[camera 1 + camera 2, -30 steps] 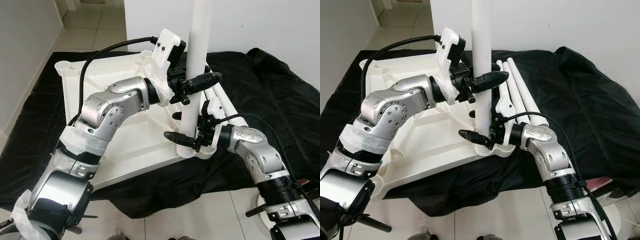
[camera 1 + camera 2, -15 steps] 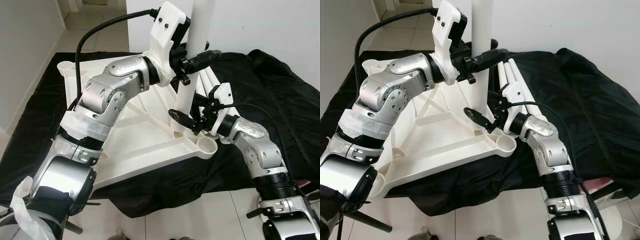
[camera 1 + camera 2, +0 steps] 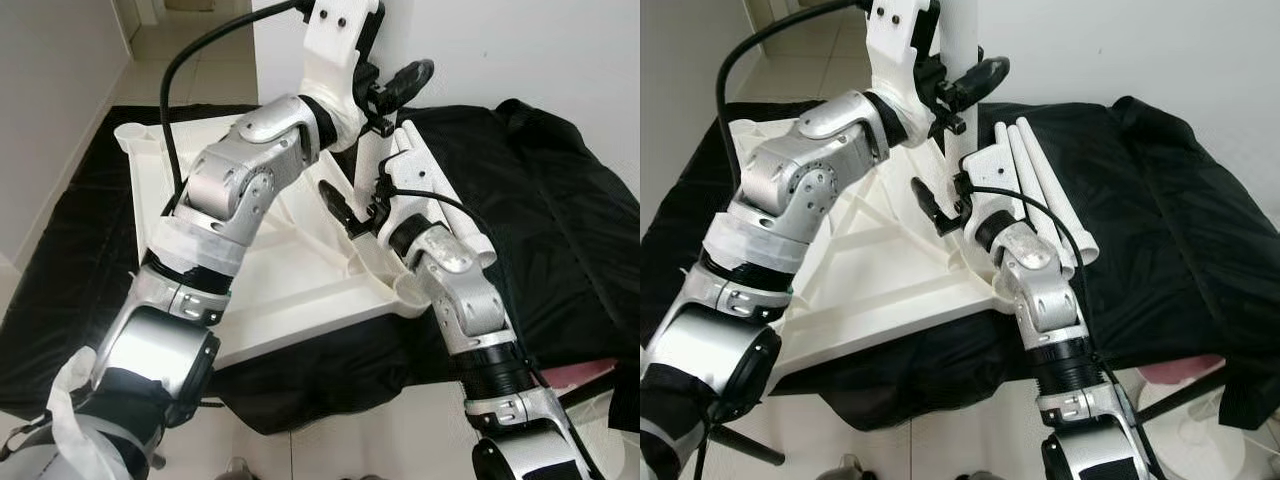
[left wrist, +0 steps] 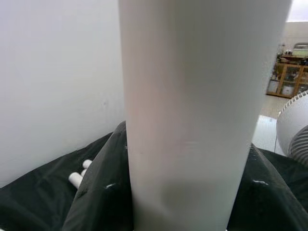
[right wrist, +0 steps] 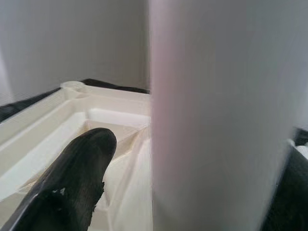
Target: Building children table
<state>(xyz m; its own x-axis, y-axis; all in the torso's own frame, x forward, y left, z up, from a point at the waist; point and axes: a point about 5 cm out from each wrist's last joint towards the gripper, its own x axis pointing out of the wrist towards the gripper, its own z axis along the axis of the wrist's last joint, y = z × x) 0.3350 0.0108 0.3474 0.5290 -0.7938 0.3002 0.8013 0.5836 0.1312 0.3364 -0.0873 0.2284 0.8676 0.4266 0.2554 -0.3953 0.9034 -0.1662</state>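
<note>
We hold the white leg (image 3: 960,60) upright over the upside-down table top (image 3: 855,270), which lies on the black cloth (image 3: 1160,200). Our left gripper (image 3: 965,82) pinches the leg high up; our right gripper (image 3: 940,212) is open around it lower down, at about 6 o'clock from the left one. Three spare legs (image 3: 1040,185) lie at 3 o'clock. We think the leg may tilt and miss its socket if our grip slips.

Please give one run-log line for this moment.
left tool: shut on table leg | right tool: open around leg, lower down | tabletop: upside down
</note>
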